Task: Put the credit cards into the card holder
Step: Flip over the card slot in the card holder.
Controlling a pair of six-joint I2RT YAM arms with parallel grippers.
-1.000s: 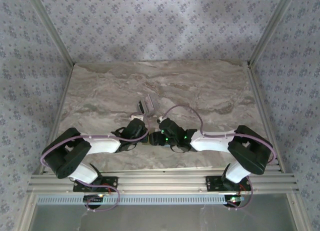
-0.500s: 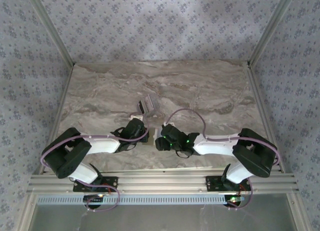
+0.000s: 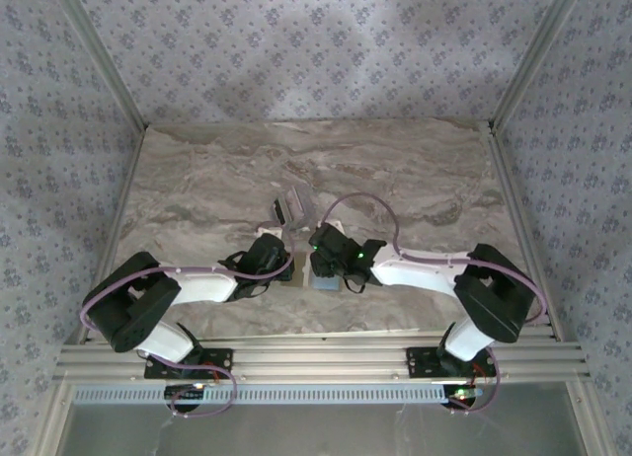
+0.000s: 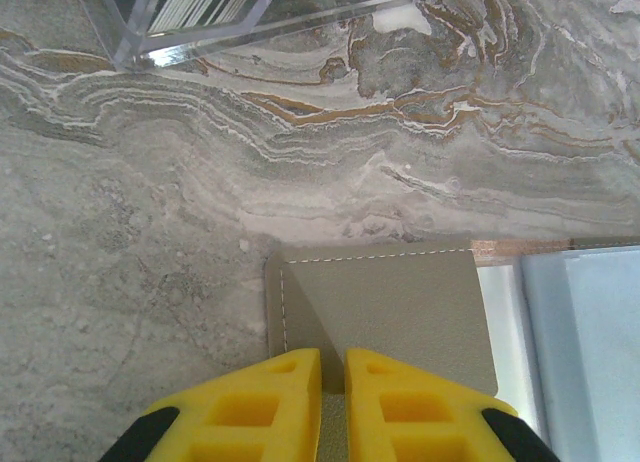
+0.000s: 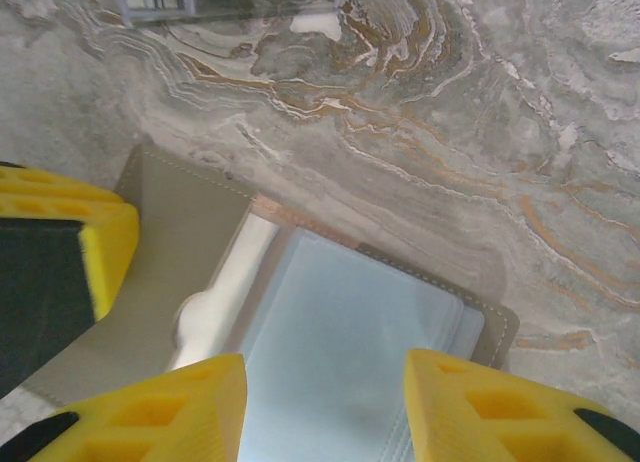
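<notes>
The pale blue sleeves lie bare on the open holder (image 4: 390, 312). The left gripper (image 4: 333, 382) pinches the holder; the right gripper (image 5: 325, 402) hovers part open over the sleeves. Cards wait in the far box (image 4: 130, 47).

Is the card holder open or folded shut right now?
Open: the left end effector pinches the card holder by its tan flap; the pale blue inner sleeve lies bare.

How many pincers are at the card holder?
2: the left pincer pinches the card holder by its flap; the right pincer is open over the pale blue sheet on it.
</notes>
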